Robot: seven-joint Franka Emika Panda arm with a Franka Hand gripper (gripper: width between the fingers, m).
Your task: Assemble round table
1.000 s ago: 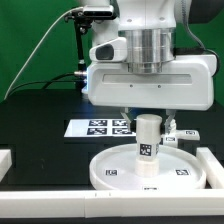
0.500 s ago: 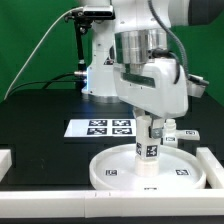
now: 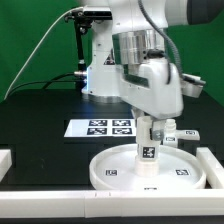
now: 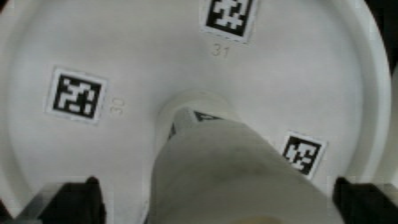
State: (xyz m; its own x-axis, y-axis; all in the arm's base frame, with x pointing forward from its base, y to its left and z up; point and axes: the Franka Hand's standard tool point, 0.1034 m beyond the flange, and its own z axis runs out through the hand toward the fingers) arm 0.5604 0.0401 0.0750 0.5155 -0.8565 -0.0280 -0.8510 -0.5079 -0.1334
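Observation:
The round table's large white rimmed disc [image 3: 110, 172] lies flat on the black table near the front, with small square tags on it. The short thick white leg [image 3: 148, 152] stands upright on the disc's middle. My gripper [image 3: 148, 130] hangs straight above and straddles the leg's upper part. In the wrist view the leg [image 4: 231, 170] fills the space between the two dark fingertips [image 4: 80, 200], with a gap showing on each side, so the jaws stand open around it. The disc [image 4: 125, 60] shows behind the leg.
The marker board [image 3: 100, 127] lies behind the disc. White border rails run along the front [image 3: 60, 203], the exterior view's right [image 3: 212, 165] and left [image 3: 5, 160]. Another small tagged white part [image 3: 185, 134] lies behind the disc at the right.
The wrist and hand have turned about the vertical axis over the leg, from broadside to edge-on. The leg and disc have stayed in place.

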